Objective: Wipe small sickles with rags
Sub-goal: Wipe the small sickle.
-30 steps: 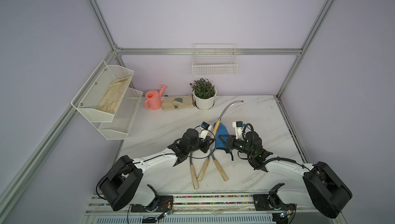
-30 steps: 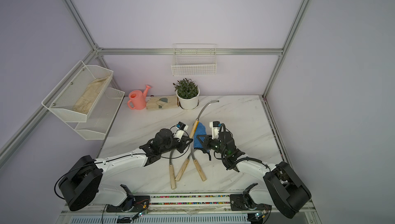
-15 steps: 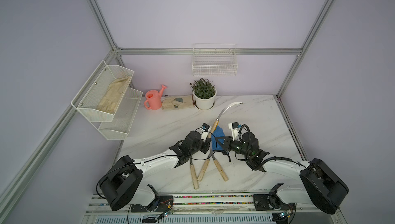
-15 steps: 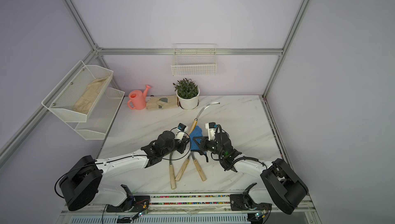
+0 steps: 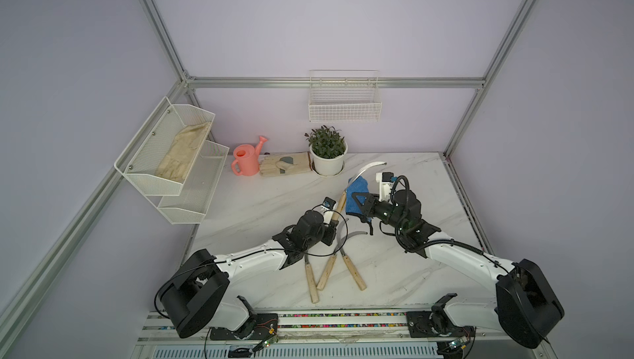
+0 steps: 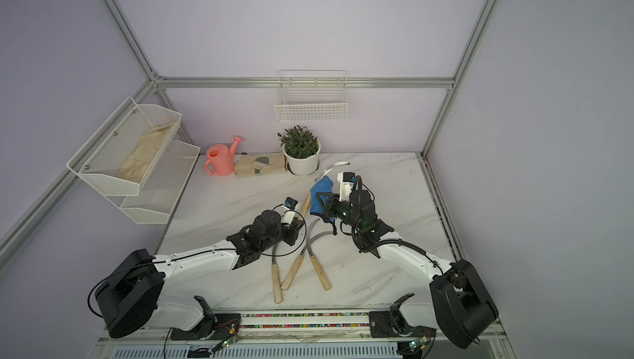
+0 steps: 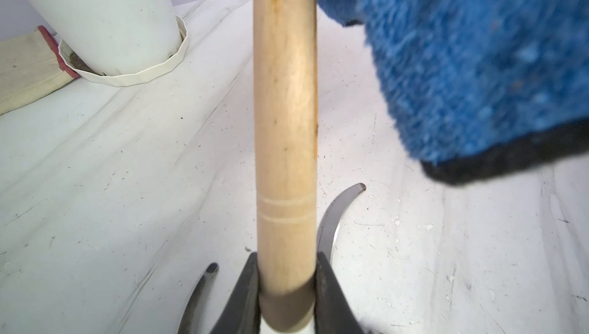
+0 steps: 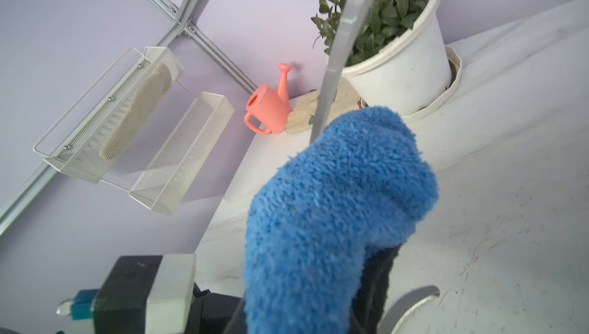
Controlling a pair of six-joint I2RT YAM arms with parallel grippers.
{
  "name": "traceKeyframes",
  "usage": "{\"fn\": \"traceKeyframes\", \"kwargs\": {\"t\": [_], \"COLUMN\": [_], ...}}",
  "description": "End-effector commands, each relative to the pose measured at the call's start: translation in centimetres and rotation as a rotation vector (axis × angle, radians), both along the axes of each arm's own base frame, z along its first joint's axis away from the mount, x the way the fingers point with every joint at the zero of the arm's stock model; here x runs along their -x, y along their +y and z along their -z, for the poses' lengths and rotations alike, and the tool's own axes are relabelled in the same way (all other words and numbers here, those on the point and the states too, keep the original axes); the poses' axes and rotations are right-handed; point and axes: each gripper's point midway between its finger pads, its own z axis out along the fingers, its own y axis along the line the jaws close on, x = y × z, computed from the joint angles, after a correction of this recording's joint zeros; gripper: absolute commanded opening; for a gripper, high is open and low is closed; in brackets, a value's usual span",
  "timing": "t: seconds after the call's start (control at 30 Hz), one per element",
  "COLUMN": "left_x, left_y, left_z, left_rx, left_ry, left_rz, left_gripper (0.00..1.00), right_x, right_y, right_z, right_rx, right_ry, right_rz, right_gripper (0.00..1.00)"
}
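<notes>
1. In both top views, found the left gripper (image 5: 333, 219) clenched on the handle of one small sickle (image 5: 339, 203), with the blade rising beyond its fingertips. Found the right gripper (image 5: 358, 203) clamped on the blue rag (image 5: 356, 191), folded round that blade just ahead of its fingers. Noted three other sickles (image 5: 329, 266) lying on the table (image 5: 260, 210), under and behind the left fingers.
2. At the left wrist, saw the handle (image 7: 285, 109) pinched squarely between both fingers (image 7: 331, 291). Judged best: hold firm, then draw the cloth along the curve toward the tip.
3. At the right wrist, saw the blade (image 8: 338, 55) emerging from the rag (image 8: 334, 220). Could not see the fingers beneath the cloth, nor the blade's tip, cut off at the edge.
</notes>
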Motion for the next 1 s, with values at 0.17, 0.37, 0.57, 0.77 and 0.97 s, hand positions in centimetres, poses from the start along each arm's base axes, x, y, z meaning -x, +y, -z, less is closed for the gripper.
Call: {"fn": "traceKeyframes", "kwargs": {"t": [0.17, 0.37, 0.57, 0.77, 0.97], "left_x": [0.0, -0.2, 0.3, 0.9, 1.1], "left_y": [-1.4, -1.0, -1.4, -2.0, -2.2], "left_z": [-4.4, -4.5, -4.6, -4.9, -5.0], "left_rx": [0.134, 0.230, 0.291, 0.293, 0.287], "left_ry": [-0.029, 0.022, 0.062, 0.060, 0.059], "left_rz": [0.027, 0.054, 0.107, 0.165, 0.184], "left_gripper": [0.00, 0.00, 0.00, 0.00, 0.00], "right_x": [1.8, 4.7, 5.2, 4.0, 2.6], "right_y": [2.2, 5.4, 6.1, 6.4, 4.6], "right_z": [3.4, 8.3, 10.0, 6.6, 1.0], "right_rx": [-0.018, 0.010, 0.000, -0.021, -0.114], "right_ry": [0.043, 0.109, 0.134, 0.064, -0.005], "right_rz": [-0.098, -0.176, -0.181, -0.166, -0.139], "right_gripper": [0.00, 0.00, 0.00, 0.00, 0.00]}}
